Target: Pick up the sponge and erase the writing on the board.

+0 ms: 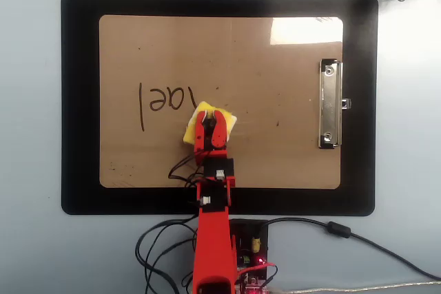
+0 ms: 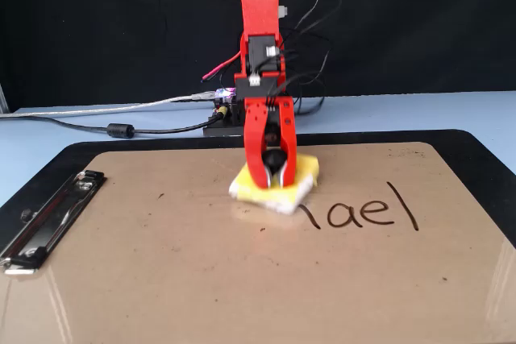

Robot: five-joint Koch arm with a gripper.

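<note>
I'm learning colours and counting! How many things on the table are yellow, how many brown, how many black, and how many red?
Yellow: 1, the sponge
Brown: 1, the board with writing
Black: 1, the mat
Red: 1, the arm with its gripper
Total: 4

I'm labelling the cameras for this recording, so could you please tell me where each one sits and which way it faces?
Overhead view: above the table, looking straight down on the board; the red arm enters from the bottom edge, gripper on the sponge.
Fixed view: low at the table's far side, facing the arm's base across the board; arm and gripper seen head-on.
Both show the sponge, the remaining writing and the clip.
</note>
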